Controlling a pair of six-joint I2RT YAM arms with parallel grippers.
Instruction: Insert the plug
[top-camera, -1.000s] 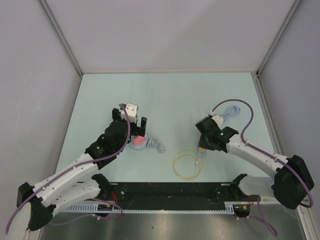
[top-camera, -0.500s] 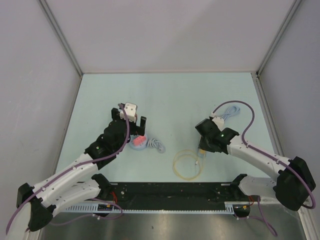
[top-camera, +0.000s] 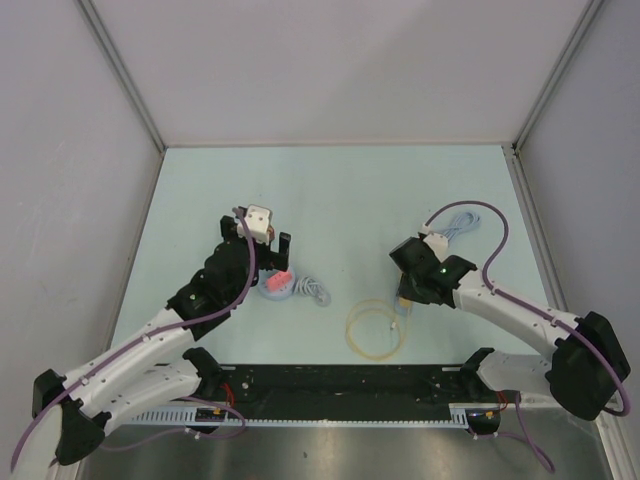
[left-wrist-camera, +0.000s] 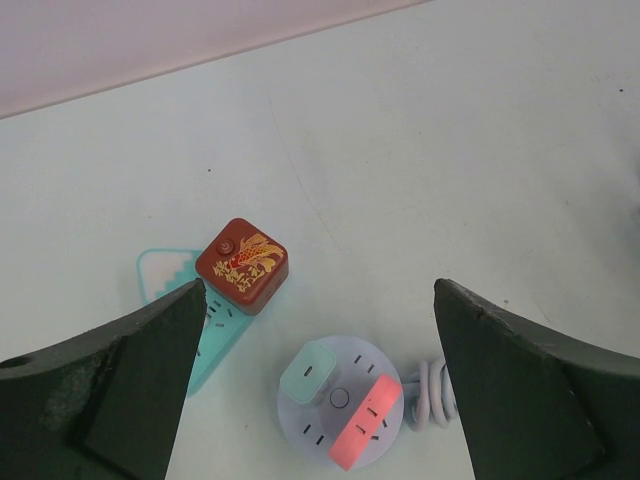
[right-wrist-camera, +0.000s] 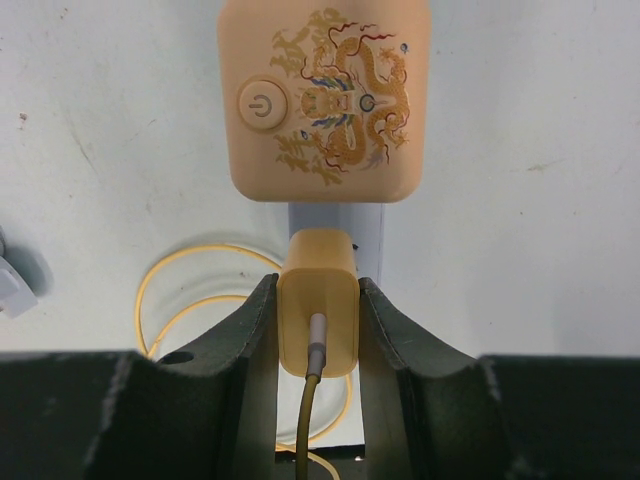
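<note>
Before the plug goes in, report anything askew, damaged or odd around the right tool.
Nothing stands out. The yellow plug sits straight and centred in the right tool, its yellow cable lies in loose loops, and the dragon-printed block ahead looks intact.

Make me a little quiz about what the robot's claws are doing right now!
1. True or false: the left claw is open and holds nothing.
2. Pick one: what is the right claw shut on? A) a yellow plug B) a spoon C) a toy car
3. Short answer: what animal is drawn on the cream block just ahead of the yellow plug?

Key: 1 true; 2 A; 3 a dragon.
</note>
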